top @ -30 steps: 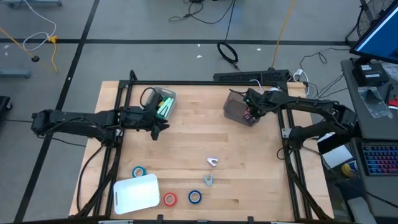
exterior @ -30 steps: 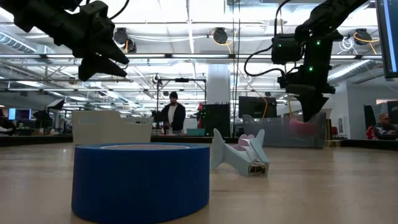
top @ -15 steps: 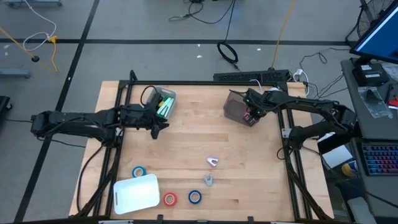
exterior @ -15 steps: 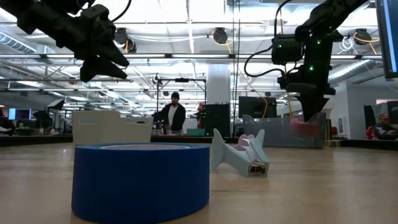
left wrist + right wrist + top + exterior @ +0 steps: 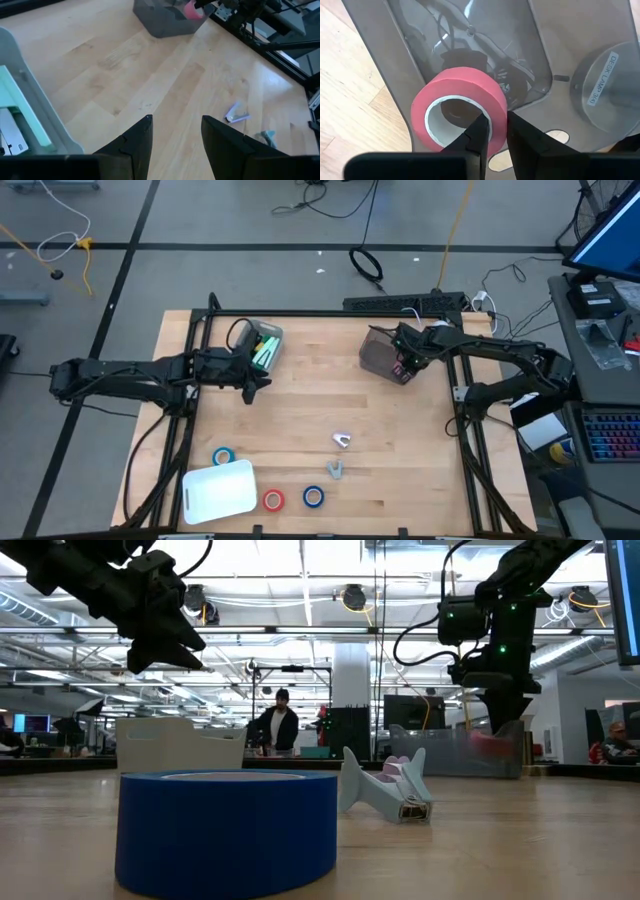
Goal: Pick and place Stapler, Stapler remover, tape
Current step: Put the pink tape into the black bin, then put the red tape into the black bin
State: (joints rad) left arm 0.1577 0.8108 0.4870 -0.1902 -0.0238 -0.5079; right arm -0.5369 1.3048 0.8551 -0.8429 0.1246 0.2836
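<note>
My right gripper (image 5: 402,368) reaches into a dark see-through bin (image 5: 378,355) at the table's far right, shut on a pink tape roll (image 5: 460,80). My left gripper (image 5: 262,385) hovers open and empty above the table, just near of a pale bin (image 5: 262,345) that holds green staplers. Two blue tape rolls (image 5: 223,456) (image 5: 313,497) and a red one (image 5: 273,500) lie flat on the table's near part. Two pale staple removers (image 5: 342,441) (image 5: 335,470) rest on the wood between them and the bins. My right gripper holds the pink roll by its wall (image 5: 496,107), one finger (image 5: 480,132) inside the pale core and the other outside. The fingers point down from above. The roll is down inside the dark bin.
A white tray (image 5: 220,490) sits at the near left corner beside the blue roll. Black frame rails (image 5: 470,440) run along both sides of the table. Bare wood lies between the two bins and in the table's middle. A person (image 5: 278,725) stands far behind the table.
</note>
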